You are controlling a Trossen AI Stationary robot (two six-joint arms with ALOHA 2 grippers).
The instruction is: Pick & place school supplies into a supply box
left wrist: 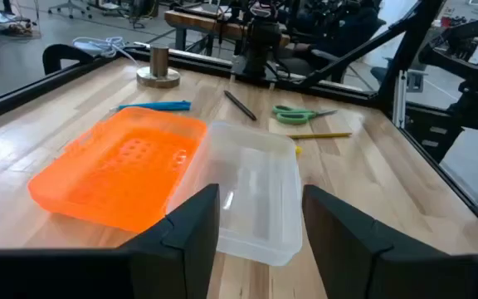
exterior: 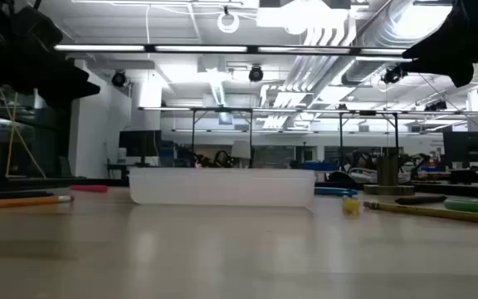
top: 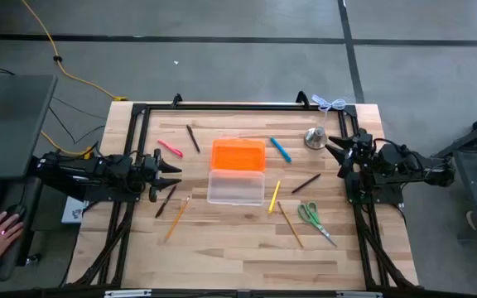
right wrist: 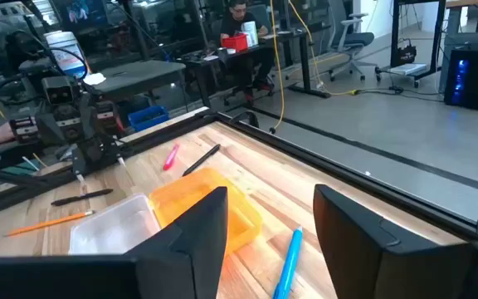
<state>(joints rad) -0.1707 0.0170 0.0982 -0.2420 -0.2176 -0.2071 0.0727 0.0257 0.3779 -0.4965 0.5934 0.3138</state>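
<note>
**On the table: box open and empty, both grippers released, supplies unplaced**

From above, the supply box (top: 237, 187) lay at the middle of the table (top: 238, 252), its clear tray nearest the front edge and its orange lid (top: 238, 155) folded out flat behind it; nothing was visible inside the tray; the left gripper (top: 169, 169) waited at the table's left side with fingers apart, holding nothing; the right gripper (top: 339, 150) waited at the right side, likewise spread and empty; a pink pen (top: 170, 148) and a black pen (top: 193, 138) lay left of the lid; a blue pen (top: 281, 150) lay right of it; a yellow pencil (top: 274, 196) lay just right of the tray; a dark pencil (top: 306, 183) lay farther right; green-handled scissors (top: 314, 218) and a wooden pencil (top: 289, 224) lay toward the front right; a second wooden pencil (top: 176, 218) and a dark pen (top: 166, 200) lay near the left gripper; a silver metal object (top: 314, 137) stood near the right gripper; a person's hand (top: 1, 232) rested on a desk off the table's left.

At table level, the clear tray (exterior: 222, 187) stood flat on the wood, apart from every pencil.

Past the left wrist, the tray (left wrist: 251, 199) sat just ahead of the parted fingers (left wrist: 191, 226); the scissors (left wrist: 295, 114) lay beyond.

Past the right wrist, the parted fingers (right wrist: 199, 223) framed the lid (right wrist: 214, 203) and the blue pen (right wrist: 288, 259).
</note>
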